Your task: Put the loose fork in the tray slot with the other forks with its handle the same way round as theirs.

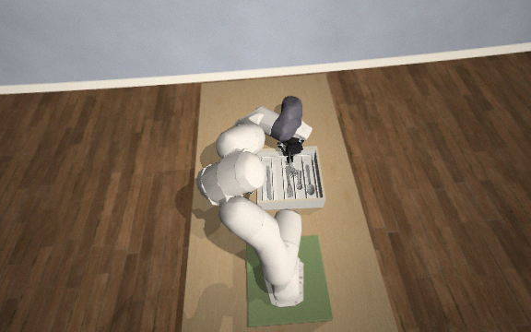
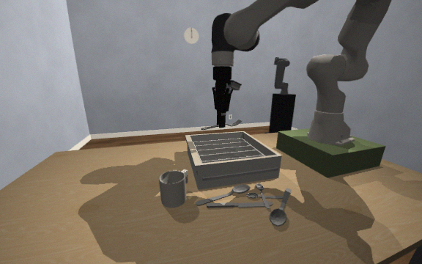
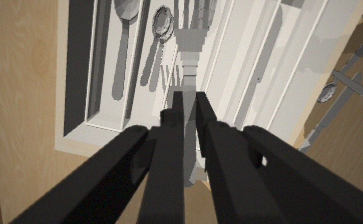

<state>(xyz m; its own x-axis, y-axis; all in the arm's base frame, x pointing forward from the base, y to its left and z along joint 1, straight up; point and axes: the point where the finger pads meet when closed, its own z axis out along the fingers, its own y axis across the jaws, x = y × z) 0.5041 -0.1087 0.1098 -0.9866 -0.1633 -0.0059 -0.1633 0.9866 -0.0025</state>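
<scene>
My gripper (image 1: pixel 289 158) (image 2: pixel 221 125) (image 3: pixel 188 105) is shut on a grey fork (image 2: pixel 237 122) (image 3: pixel 190 40). It holds the fork roughly level above the tray (image 1: pixel 290 204) (image 2: pixel 238 173) (image 3: pixel 61 117), over the middle slots. The fork's tines point towards the robot's base and its handle towards the tray's far end. The tray forks (image 1: pixel 289 190) lie in the middle slot, heads towards the base, the same way round; in the wrist view the held fork mostly hides them. The held fork runs nearly along the slots, at a slight angle.
Small spoons (image 1: pixel 299 183) (image 3: pixel 162 22) and a large spoon (image 1: pixel 311 188) (image 3: pixel 126 37) lie in slots to one side, a knife (image 1: pixel 268 182) (image 3: pixel 264 60) on the other. Outside the tray lie a mug (image 2: pixel 173 191), loose spoons (image 2: pixel 241 188) and a loose knife (image 2: pixel 251 205).
</scene>
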